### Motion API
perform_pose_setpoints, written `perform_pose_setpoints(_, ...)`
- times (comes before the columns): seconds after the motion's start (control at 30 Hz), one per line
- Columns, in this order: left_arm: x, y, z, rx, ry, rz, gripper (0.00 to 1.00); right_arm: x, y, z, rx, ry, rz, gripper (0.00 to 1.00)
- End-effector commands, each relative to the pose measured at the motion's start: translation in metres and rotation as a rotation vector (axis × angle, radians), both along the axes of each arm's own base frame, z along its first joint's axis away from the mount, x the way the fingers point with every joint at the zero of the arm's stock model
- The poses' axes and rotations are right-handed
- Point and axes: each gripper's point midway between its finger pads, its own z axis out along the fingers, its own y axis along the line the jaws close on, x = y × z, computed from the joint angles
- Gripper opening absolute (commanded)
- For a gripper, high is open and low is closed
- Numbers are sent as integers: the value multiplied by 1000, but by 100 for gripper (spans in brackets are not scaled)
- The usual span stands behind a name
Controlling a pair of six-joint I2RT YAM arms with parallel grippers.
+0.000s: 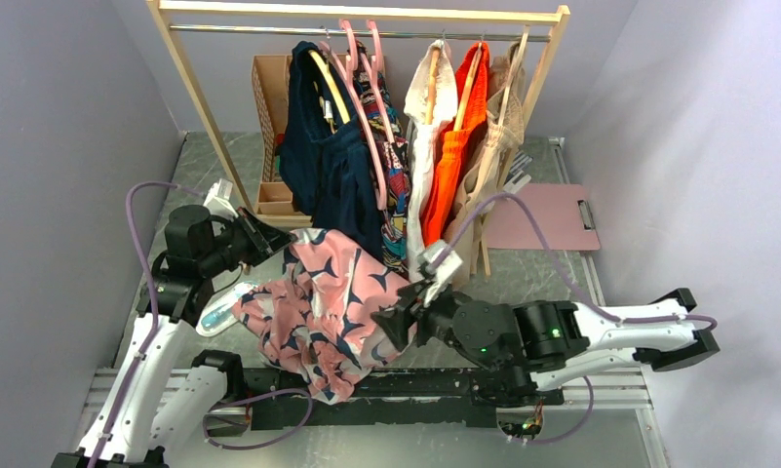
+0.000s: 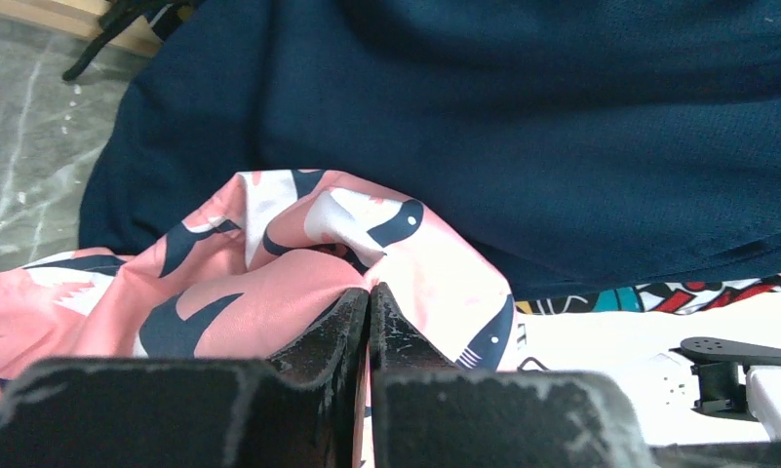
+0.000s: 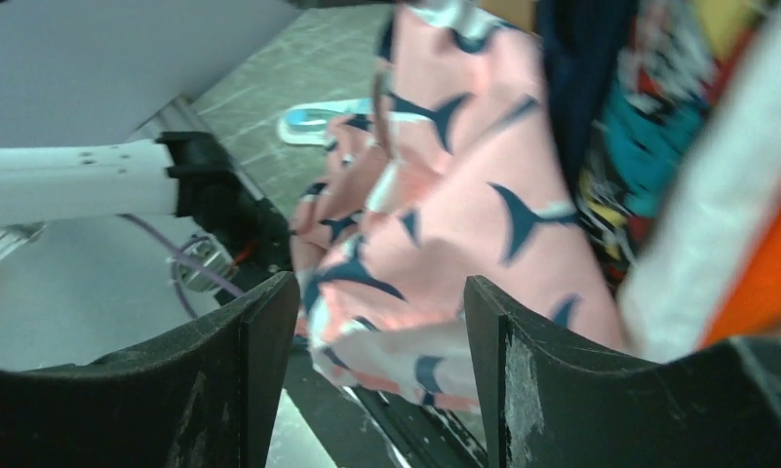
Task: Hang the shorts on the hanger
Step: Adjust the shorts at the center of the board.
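The pink shorts (image 1: 328, 302) with navy and white print hang bunched between my two arms, in front of the rack. My left gripper (image 1: 269, 239) is shut on their upper left edge; in the left wrist view its jaws (image 2: 369, 292) are pressed together with the pink fabric (image 2: 269, 283) pinched between them. My right gripper (image 1: 398, 320) is open at the shorts' right side; in the right wrist view (image 3: 381, 292) the fabric (image 3: 464, 214) lies just beyond the spread fingers. The pale-pink hanger (image 1: 367, 97) hangs on the rail against the navy and multicolour garments.
The wooden rack (image 1: 196, 88) holds a navy garment (image 1: 318, 146), a multicolour one (image 1: 398, 185), and white, orange (image 1: 454, 146) and beige ones. A wooden box (image 1: 269, 127) stands behind. A pink clipboard (image 1: 547, 219) lies at right. A light-blue object (image 1: 215, 317) lies under the shorts.
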Motion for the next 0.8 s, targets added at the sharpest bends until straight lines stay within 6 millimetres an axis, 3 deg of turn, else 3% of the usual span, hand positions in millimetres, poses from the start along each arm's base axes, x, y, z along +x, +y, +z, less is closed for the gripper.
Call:
perform_pose_setpoints(0.0,0,-10,24,-51,-58,-47,7,-49,74,7,-67,-83,299,67)
perform_pose_setpoints(0.1,0,-8,20,-35,-46,-38,7,-49,110,-30,-245,-129,283,68)
perform_pose_setpoints(0.23,-2,-6,17,-26,-45,-29,7,-30,127,-79,-373,-165,199,69)
perform_pose_setpoints(0.33,-4,-4,14,-10,-36,-27,7,-6,114,-114,-484,-109,114,68)
perform_pose_setpoints(0.43,-6,-2,11,6,-34,-25,7,24,77,-136,-544,-20,-15,67)
perform_pose_setpoints(0.53,-7,-1,6,15,-33,-22,7,47,30,-143,-560,61,-171,65)
perform_pose_setpoints(0.6,-7,-1,2,16,-29,-23,7,49,15,-136,-531,81,-217,65)
perform_pose_setpoints(0.67,-6,-3,-3,10,-23,-32,7,40,17,-124,-499,77,-157,65)
perform_pose_setpoints(0.77,-4,-5,-10,3,-8,-43,7,10,41,-93,-386,22,17,65)
